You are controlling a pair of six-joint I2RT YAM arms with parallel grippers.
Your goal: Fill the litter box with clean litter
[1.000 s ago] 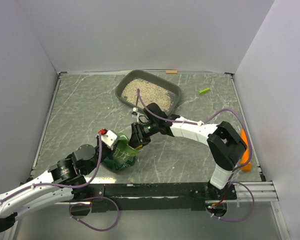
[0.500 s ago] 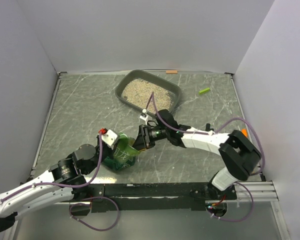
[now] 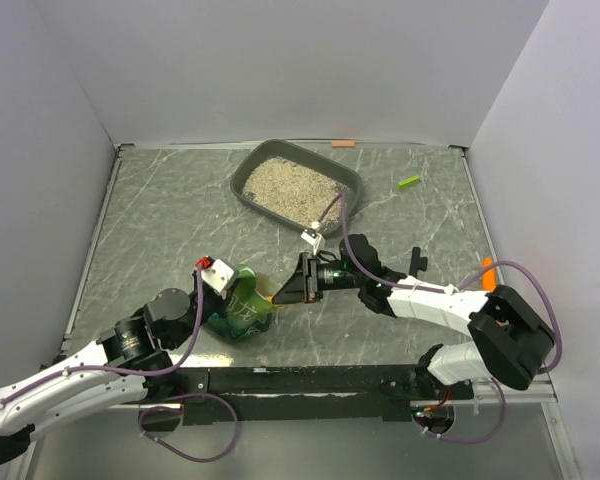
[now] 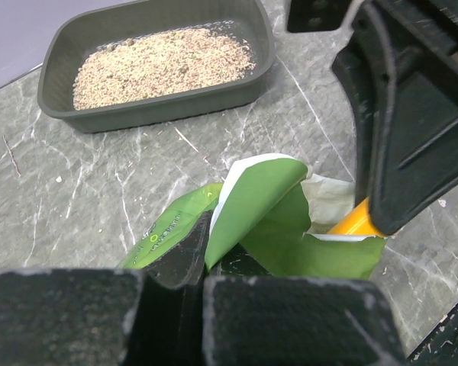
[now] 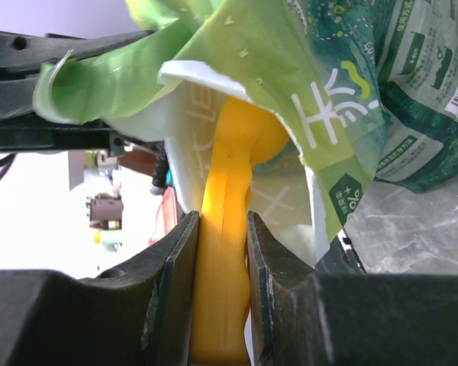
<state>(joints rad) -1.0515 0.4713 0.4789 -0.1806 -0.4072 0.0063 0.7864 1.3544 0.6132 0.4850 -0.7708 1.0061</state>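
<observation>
The dark-grey litter box [image 3: 246,182] stands at the back centre and holds beige litter with a few dark clumps. Both also show in the left wrist view, box [image 4: 160,113] and litter [image 4: 160,65]. A green glossy bag [image 3: 238,312] lies near the front. My left gripper [image 3: 236,297] is shut on the bag's upper edge [image 4: 252,198] and holds the mouth open. My right gripper [image 3: 290,288] is shut on the handle of an orange scoop [image 5: 227,160], whose head is inside the bag's mouth [image 5: 328,91]. The scoop's load is hidden.
A small green piece [image 3: 409,182] lies at the back right and a small brown piece [image 3: 343,143] at the back edge. An orange object [image 3: 487,266] shows behind the right arm. White walls enclose three sides. A few granules lie near the box.
My right arm has swung right and risen a little while its gripper stays at the bag's mouth with the scoop. The left arm, bag and box have not moved.
</observation>
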